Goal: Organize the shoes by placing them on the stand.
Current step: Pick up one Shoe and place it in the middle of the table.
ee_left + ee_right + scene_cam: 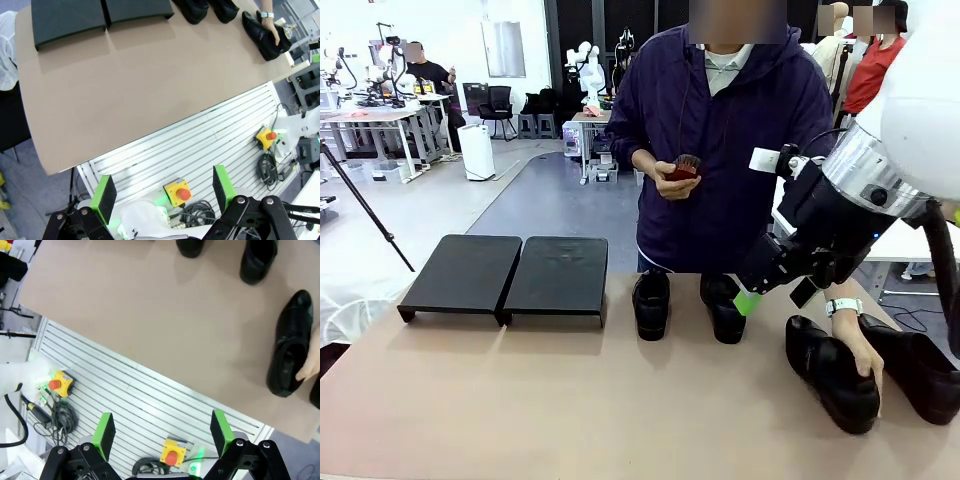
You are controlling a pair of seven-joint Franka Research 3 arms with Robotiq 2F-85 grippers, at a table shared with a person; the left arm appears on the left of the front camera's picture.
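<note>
Step in hand, as judged: first pick of a shoe, not yet begun. Left gripper (162, 192) and right gripper (162, 432) both high above the flat, matt tan tabletop (570, 400). Jaws of each spread wide, pinching nothing.

At 10 o'clock on the tabletop: the stand, in two low flat black rectangular platforms. Left platform (460, 272) and right platform (558, 275) side by side, tops bare, finish matt, front edges rounded.

At 1 o'clock: first shoe (652, 303) and second shoe (723, 308), black leather slip-ons with rounded toes, upright, side by side, slightly apart.

At 4 o'clock: third shoe (830, 375), same make, faintly glossy, with the person's hand (860, 350) resting on it. Just beside, at 3 o'clock: fourth shoe (920, 370).

Small reddish-brown brush (685, 167) held at chest height in the person's other hand (665, 185), off the table.

Recommended:
- Keep clear of the 4 o'clock shoes while the hand rests there.
- Begin with the 1 o'clock pair, nearest the stand.
- Close across the narrow waist or over the collar edge, never the rounded toe: smooth leather, likely to slip on the curve.
- Lower level onto a platform, sole fully within its edges, leaving room alongside for a second shoe.
</note>
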